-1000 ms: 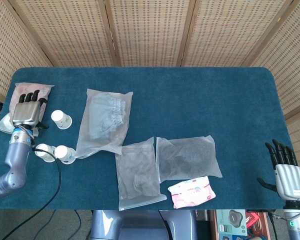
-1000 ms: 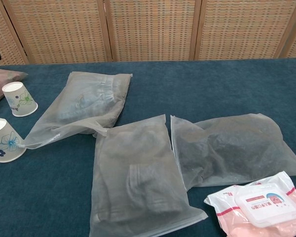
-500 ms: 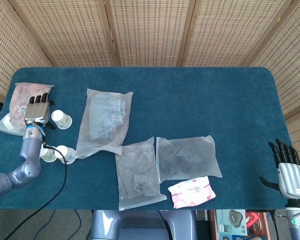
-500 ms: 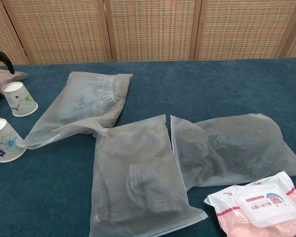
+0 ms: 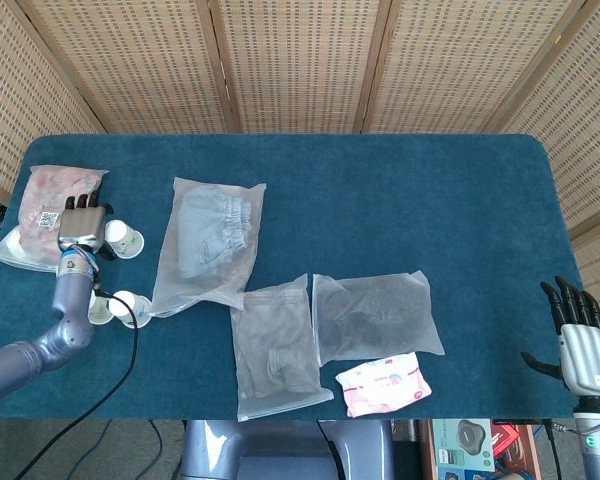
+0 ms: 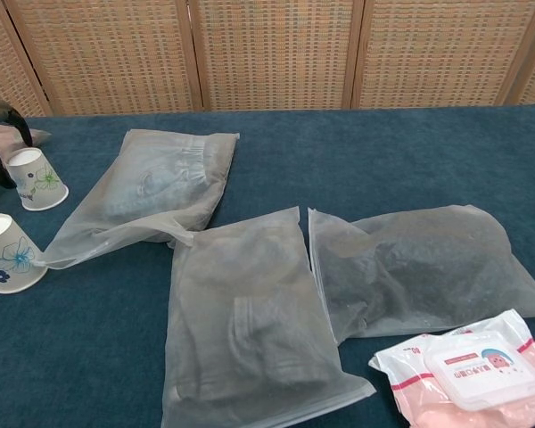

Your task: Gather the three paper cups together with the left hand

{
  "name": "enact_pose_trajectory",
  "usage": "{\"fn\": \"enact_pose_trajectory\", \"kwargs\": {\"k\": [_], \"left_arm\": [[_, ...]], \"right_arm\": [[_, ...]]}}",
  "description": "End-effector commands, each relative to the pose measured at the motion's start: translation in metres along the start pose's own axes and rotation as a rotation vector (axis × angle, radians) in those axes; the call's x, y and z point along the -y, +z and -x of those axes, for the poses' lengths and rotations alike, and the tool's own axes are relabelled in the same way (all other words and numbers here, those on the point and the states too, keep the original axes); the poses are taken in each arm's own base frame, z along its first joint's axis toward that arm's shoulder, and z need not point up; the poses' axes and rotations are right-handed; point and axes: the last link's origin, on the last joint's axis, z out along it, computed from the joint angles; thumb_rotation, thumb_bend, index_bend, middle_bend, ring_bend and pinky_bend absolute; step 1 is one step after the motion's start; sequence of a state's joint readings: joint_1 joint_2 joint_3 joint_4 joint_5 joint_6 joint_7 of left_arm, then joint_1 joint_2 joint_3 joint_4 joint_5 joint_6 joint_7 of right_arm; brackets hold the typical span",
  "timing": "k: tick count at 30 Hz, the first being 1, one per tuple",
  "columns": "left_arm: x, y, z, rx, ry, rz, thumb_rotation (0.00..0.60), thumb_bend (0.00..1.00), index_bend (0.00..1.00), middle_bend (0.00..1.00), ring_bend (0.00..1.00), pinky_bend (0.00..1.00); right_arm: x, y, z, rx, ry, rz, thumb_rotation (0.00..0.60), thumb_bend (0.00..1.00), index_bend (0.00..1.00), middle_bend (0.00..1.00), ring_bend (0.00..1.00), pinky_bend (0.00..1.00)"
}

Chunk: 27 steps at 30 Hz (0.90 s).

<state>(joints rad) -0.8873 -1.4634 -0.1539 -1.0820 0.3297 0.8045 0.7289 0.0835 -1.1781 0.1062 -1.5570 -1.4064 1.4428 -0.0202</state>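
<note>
Three paper cups stand upside down at the left end of the blue bench [image 5: 400,180]: the far cup [image 5: 124,239] is next to the left robot hand [image 5: 83,224], and the near cup [image 5: 128,307] and the third cup [image 5: 98,309] stand close together behind the arm. The left robot hand is right beside the far cup with its dark fingers [image 6: 4,134] bent beside it, but I cannot tell if it grips it. The right robot hand [image 5: 585,340] is open with fingers apart, over the right end of the bench, and a pink wipes pack [image 5: 384,384] lies near the front edge.
</note>
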Motion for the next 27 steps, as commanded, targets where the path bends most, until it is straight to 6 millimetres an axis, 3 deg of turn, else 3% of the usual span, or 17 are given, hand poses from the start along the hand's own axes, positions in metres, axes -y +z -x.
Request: {"fn": "enact_pose_trajectory", "kwargs": {"k": [1,9,19,27], "left_arm": [[-0.003,0.003,0.005,0.005,0.001,0.002,0.600,0.14,0.26,0.00,0.00,0.00],[-0.006,0.006,0.012,-0.001,-0.008,0.007,0.600,0.21,0.38,0.00,0.00,0.00],[-0.005,0.004,0.013,-0.017,-0.033,0.020,0.600,0.26,0.40,0.00,0.00,0.00],[-0.009,-0.015,-0.013,-0.060,-0.106,0.097,0.600,0.26,0.40,0.00,0.00,0.00]], "right_arm": [[0.000,0.000,0.000,0.001,-0.001,-0.001,0.600,0.09,0.00,0.00,0.00,0.00],[0.001,0.000,0.001,0.005,-0.003,-0.004,0.600,0.09,0.00,0.00,0.00,0.00],[0.002,-0.001,0.001,0.004,0.001,-0.011,0.600,0.09,0.00,0.00,0.00,0.00],[0.003,-0.001,0.000,0.004,0.005,-0.016,0.600,0.09,0.00,0.00,0.00,0.00]]}}
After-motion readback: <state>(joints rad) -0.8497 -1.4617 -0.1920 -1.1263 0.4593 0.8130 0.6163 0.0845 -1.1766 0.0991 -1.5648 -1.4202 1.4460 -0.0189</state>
